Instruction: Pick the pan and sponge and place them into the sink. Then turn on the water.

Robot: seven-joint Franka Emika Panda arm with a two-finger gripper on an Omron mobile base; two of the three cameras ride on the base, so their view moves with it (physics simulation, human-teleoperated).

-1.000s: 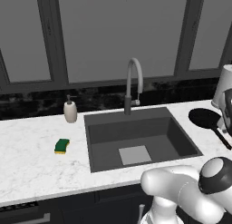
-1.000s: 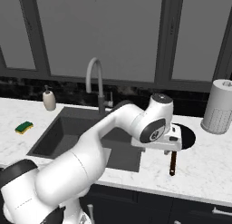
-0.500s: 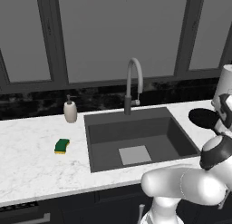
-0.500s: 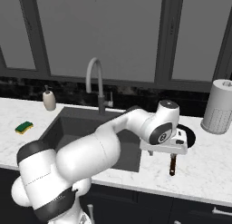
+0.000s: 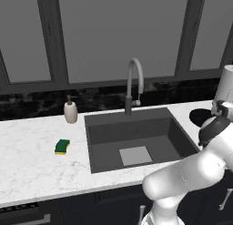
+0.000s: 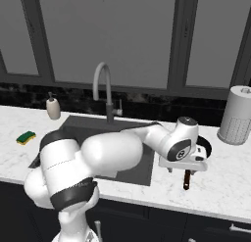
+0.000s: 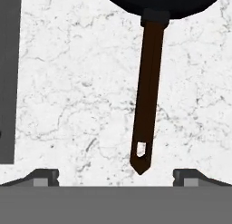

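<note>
The black pan (image 7: 163, 1) lies on the marble counter right of the sink (image 5: 109, 128), its reddish-brown handle (image 7: 147, 91) pointing toward the front edge. My gripper (image 7: 117, 177) hovers open just above the handle's tip, one fingertip (image 7: 45, 175) on each side and wide apart. In the right base view the hand (image 6: 184, 162) covers most of the pan (image 6: 207, 147), and the handle (image 6: 187, 180) sticks out below it. The yellow and green sponge (image 5: 62, 146) lies on the counter left of the sink. No water runs from the faucet (image 5: 134, 83).
A beige soap dispenser (image 5: 70, 111) stands behind the sponge near the backsplash. A paper towel roll (image 6: 238, 116) stands at the back right, close behind the pan. The sink's dark edge (image 7: 9, 73) runs along the left of the hand view.
The arm has swung right and stretched out over the pan, bringing the hand down over the handle. The jaws have stayed open. Pan and sponge have not moved.
</note>
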